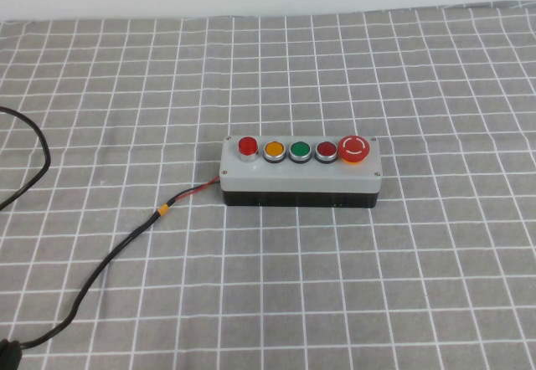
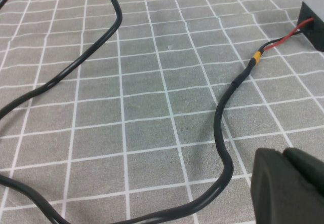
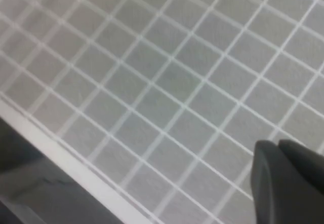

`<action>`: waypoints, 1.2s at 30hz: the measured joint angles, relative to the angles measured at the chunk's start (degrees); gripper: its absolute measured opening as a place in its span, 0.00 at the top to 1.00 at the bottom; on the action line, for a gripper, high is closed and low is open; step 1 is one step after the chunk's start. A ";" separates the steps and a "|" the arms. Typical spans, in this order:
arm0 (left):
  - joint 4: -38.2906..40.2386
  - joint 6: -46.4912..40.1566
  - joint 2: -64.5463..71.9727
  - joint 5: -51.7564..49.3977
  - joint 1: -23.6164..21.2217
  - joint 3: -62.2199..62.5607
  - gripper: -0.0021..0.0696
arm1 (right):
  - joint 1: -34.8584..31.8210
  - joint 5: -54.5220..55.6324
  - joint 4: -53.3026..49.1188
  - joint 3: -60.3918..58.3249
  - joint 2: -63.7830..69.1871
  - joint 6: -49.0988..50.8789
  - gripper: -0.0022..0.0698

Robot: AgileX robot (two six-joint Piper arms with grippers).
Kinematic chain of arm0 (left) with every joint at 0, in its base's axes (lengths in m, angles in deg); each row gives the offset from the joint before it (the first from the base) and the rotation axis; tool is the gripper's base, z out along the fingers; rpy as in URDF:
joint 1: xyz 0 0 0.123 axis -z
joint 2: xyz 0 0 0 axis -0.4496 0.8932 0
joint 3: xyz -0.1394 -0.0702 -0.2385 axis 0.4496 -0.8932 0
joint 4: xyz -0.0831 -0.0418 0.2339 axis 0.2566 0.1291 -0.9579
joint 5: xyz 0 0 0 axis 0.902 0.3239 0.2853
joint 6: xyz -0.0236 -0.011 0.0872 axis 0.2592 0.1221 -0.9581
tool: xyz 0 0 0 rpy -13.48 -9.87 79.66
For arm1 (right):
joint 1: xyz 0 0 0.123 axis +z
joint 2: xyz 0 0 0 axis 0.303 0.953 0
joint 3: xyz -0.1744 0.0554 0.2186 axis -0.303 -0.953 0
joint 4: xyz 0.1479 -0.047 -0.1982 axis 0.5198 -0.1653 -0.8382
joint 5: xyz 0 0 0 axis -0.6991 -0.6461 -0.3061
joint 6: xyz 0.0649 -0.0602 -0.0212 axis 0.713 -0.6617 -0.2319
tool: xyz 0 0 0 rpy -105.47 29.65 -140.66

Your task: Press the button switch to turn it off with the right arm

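Showing five buttons, button switch, left jaw parked, right jaw moving

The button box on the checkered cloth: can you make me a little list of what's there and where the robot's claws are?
box: grey rectangular button box on the grey checkered cloth
buttons, robot's left to right: small bright-red round button switch, orange round button, green round button, darker red flat button, large red mushroom stop button
cable: black cable with red wire entering the box's left end
left claw: low over the cloth near the cable
right claw: over bare cloth, away from the box
press: not started
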 joint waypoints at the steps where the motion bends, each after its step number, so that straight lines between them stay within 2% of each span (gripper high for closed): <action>1: 0.00 0.00 0.00 0.00 0.00 0.00 0.98 | 0.00 -0.63 -0.67 -0.13 0.00 -0.64 0.99; 8: 0.00 0.00 0.00 0.00 0.00 0.00 0.98 | -2.53 -0.79 -7.62 -1.02 -4.59 -5.33 0.99; 13: 0.00 0.00 0.00 0.00 0.00 0.00 0.98 | -11.06 0.63 -7.40 -1.02 -11.20 -5.47 0.99; 18: 0.00 0.00 0.00 0.00 0.00 0.00 0.98 | -21.01 11.04 -6.31 -4.07 -18.05 -5.47 0.99; 22: 0.00 0.00 0.00 0.00 0.00 0.00 0.98 | -27.17 26.45 -2.04 -12.30 -24.72 -5.47 0.99; 27: 0.00 0.00 0.00 0.00 0.00 0.00 0.98 | -32.77 42.04 2.84 -28.11 -33.47 -5.47 0.99; 32: 0.00 0.00 0.00 0.00 0.00 0.00 0.98 | -36.25 50.08 6.78 -42.04 -41.20 -5.47 0.99; 36: 0.00 0.00 0.00 0.00 0.00 0.00 0.98 | -37.51 53.54 7.81 -49.68 -41.83 -5.47 0.99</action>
